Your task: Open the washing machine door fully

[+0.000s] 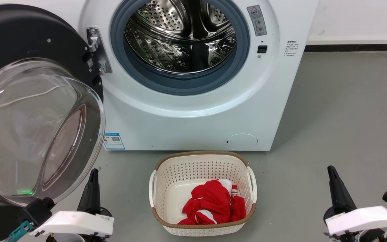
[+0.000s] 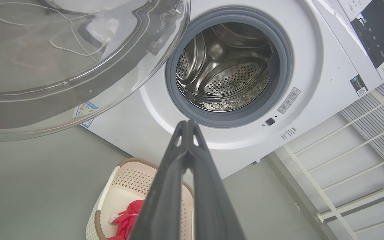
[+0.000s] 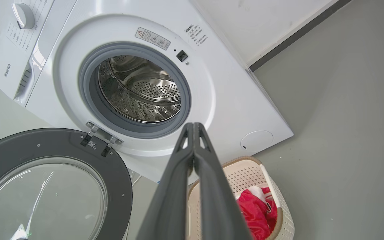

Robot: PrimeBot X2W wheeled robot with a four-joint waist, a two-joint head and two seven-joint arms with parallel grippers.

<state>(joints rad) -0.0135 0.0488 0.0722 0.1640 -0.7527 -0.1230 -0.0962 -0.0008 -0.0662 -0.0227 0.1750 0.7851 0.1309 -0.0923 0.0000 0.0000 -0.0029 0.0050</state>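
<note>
The white washing machine (image 1: 193,127) (image 2: 315,83) (image 3: 232,90) stands ahead with its steel drum (image 1: 180,37) exposed. Its round black door (image 1: 22,40) (image 3: 55,146) is swung wide to the left on its hinge (image 1: 96,50); the clear glass bowl (image 1: 35,131) (image 2: 62,50) (image 3: 42,200) bulges toward me. My left gripper (image 1: 94,172) (image 2: 187,122) is shut and empty, low beside the bowl's lower right edge, apart from it. My right gripper (image 1: 331,169) (image 3: 194,125) is shut and empty over the floor at the lower right.
A cream laundry basket (image 1: 160,188) (image 2: 112,186) (image 3: 278,206) holding a red and white garment (image 1: 213,205) sits on the grey floor in front of the machine, between my arms. A white wall with a dark skirting (image 1: 351,47) runs at the right.
</note>
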